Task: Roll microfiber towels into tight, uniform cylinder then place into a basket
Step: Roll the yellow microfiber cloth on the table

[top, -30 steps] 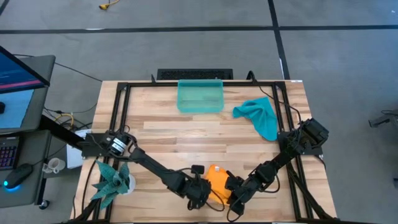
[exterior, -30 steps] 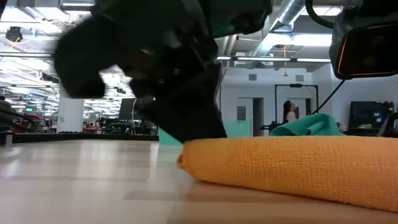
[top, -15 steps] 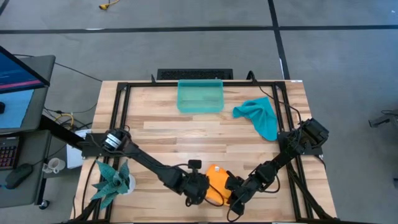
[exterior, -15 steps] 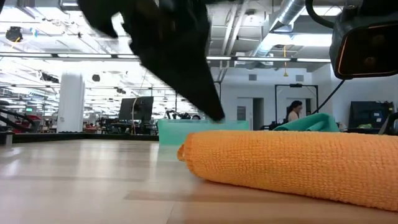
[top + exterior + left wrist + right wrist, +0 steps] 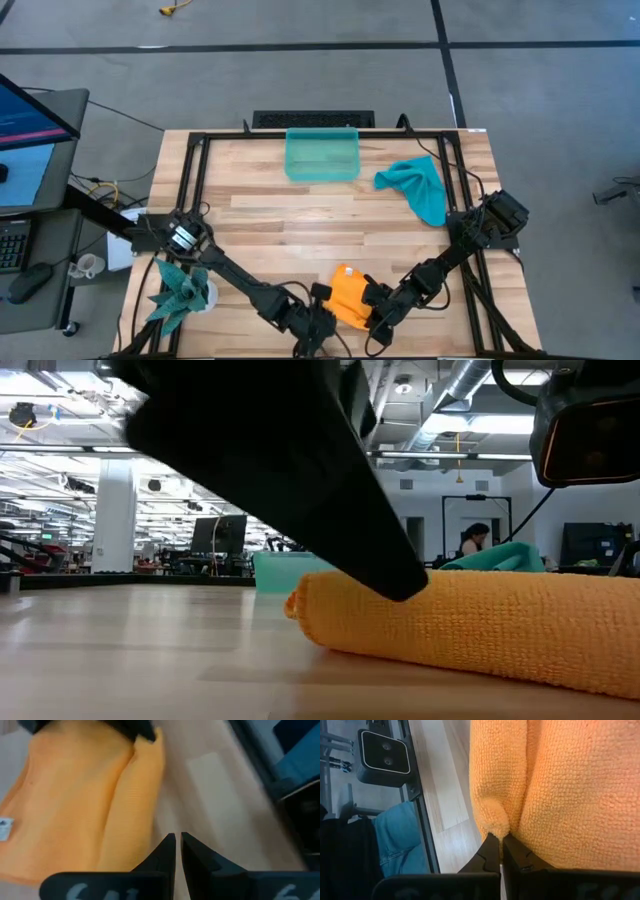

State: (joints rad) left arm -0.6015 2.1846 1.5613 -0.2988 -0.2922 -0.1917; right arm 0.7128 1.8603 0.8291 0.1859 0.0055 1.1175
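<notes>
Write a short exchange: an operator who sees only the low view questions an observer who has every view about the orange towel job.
Operator: Something dark blocks my view. Who holds the folded orange microfibre towel?
Observer: The right pincer is shut on a fold at that towel's edge.
Operator: And the left pincer?
Observer: It is shut, with its tips over the light wooden table beside the towel, holding nothing.

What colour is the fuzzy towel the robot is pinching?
Bright orange. The soft microfiber towel shows best in the right wrist view, pinched by the right tool.
</notes>
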